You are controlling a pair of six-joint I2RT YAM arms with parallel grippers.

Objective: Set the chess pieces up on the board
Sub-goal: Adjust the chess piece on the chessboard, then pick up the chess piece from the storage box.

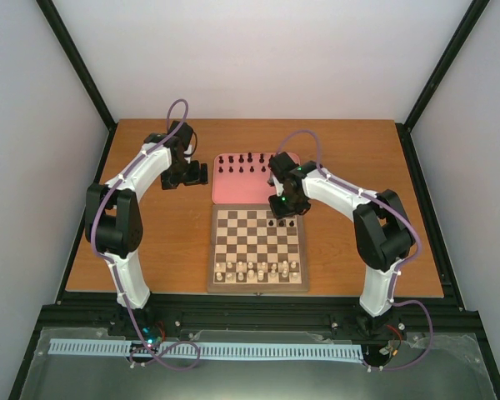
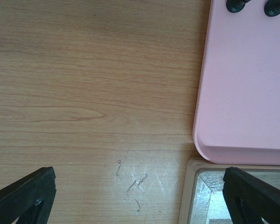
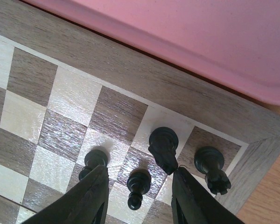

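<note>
The chequered wooden board [image 1: 233, 237] lies mid-table, with the pink tray [image 1: 237, 193] just behind it. Several black chess pieces [image 1: 243, 163] stand on the tray. In the right wrist view a knight [image 3: 163, 148], a rook [image 3: 211, 169] and two pawns [image 3: 139, 186] [image 3: 94, 161] stand at the board's far right corner [image 3: 252, 140]. My right gripper [image 3: 139, 176] is open and hangs over that corner [image 1: 285, 210], one pawn standing free between its fingers. My left gripper [image 2: 137, 186] is open and empty over bare table left of the tray [image 1: 193, 173].
Cream pieces [image 1: 258, 268] fill the board's two near rows. In the left wrist view the tray edge [image 2: 200, 121] and the board's corner [image 2: 191, 186] lie to the right, with two black pieces [image 2: 236, 4] at the top. Black frame posts edge the table.
</note>
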